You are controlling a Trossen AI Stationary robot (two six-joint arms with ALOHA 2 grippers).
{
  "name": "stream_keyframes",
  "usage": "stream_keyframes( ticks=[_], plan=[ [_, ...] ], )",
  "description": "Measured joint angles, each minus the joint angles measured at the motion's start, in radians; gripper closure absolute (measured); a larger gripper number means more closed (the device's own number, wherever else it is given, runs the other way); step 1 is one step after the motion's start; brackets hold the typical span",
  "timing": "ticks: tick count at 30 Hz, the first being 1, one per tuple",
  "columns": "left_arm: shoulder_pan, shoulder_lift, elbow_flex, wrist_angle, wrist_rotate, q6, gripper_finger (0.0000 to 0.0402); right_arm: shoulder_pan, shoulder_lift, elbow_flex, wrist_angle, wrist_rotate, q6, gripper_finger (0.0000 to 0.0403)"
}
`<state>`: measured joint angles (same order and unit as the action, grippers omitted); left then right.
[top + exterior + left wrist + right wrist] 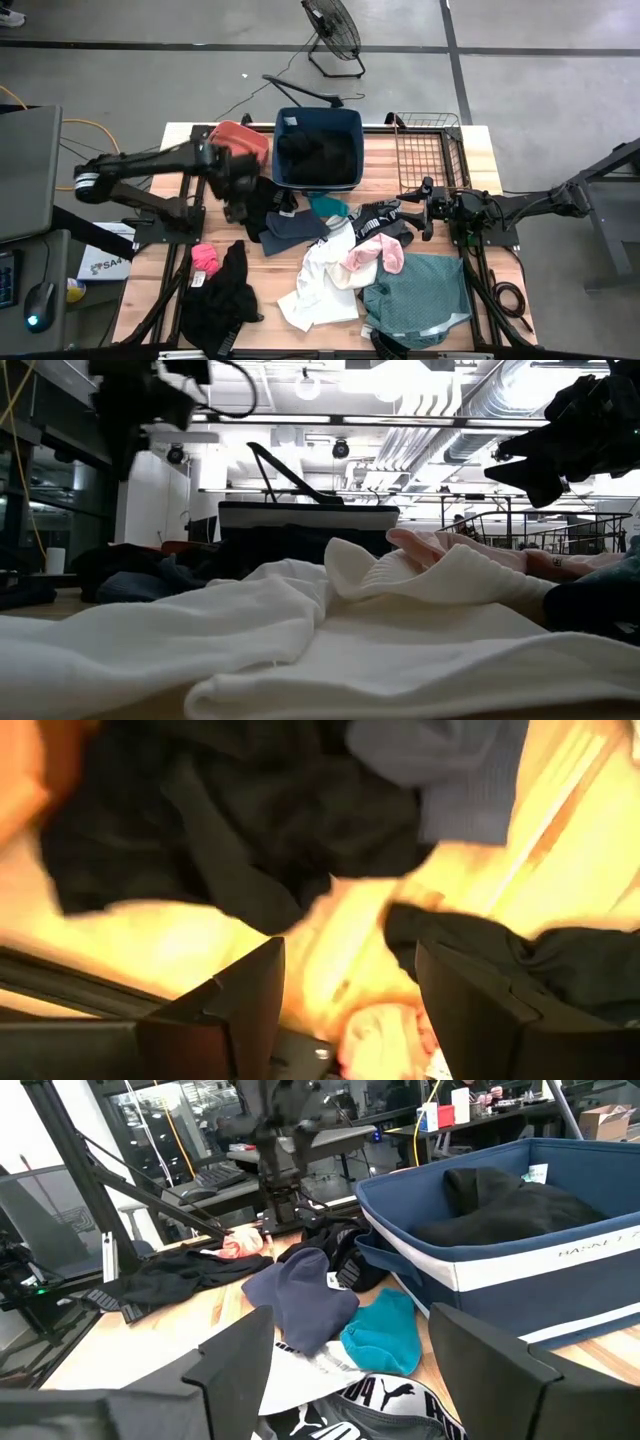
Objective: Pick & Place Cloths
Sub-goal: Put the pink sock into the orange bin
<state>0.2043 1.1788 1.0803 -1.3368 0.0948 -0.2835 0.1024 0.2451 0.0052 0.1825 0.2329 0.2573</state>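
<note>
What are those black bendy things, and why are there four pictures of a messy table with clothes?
They are two robot arms with pinchers, tidying clothes. One picture looks down from above, one peeks across the tabletop, and two come from cameras on the arms' wrists. The left gripper, open and empty, hangs over a crumpled black cloth. The right gripper, open too, waits above a black-and-white patterned cloth. Also on the wooden table lie a white cloth, a large teal-green cloth and a navy cloth. The navy fabric basket already holds black clothes.
</note>
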Motion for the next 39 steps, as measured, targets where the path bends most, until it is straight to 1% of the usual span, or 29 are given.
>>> stream_keyframes(
  ticks=[2,6,10,14,18,24,27,35,39],
  plan=[
    [-0.069,-0.036,-0.073,0.024,0.000,-0.099,0.0184,0.000,0.000,0.000,0.000,0.000,0.000,0.0144],
    [-0.206,-0.054,-0.183,0.036,0.000,-0.247,0.0184,0.000,0.000,0.000,0.000,0.000,0.000,0.0144],
    [-0.338,-0.051,-0.269,0.065,0.006,-0.328,0.0184,0.000,0.000,0.000,0.000,0.000,0.000,0.0144],
    [-0.458,-0.051,-0.349,0.143,0.034,-0.375,0.0184,0.000,0.000,0.000,0.000,0.000,0.000,0.0144],
    [-0.539,-0.051,-0.397,0.214,0.084,-0.445,0.0184,0.000,0.000,0.000,0.000,0.000,0.000,0.0144],
    [-0.602,-0.051,-0.404,0.214,0.079,-0.600,0.0184,0.000,0.000,0.000,0.000,0.000,0.000,0.0144],
    [-0.653,-0.051,-0.404,0.214,0.080,-0.592,0.0184,0.000,0.000,0.000,0.000,0.000,0.000,0.0144],
    [-0.764,-0.048,-0.404,0.214,0.050,-0.412,0.0183,0.000,0.000,0.000,0.000,0.000,0.000,0.0144],
    [-0.802,-0.039,-0.404,0.211,0.048,-0.379,0.0183,0.000,0.000,0.000,0.000,0.000,0.000,0.0144]
  ],
)
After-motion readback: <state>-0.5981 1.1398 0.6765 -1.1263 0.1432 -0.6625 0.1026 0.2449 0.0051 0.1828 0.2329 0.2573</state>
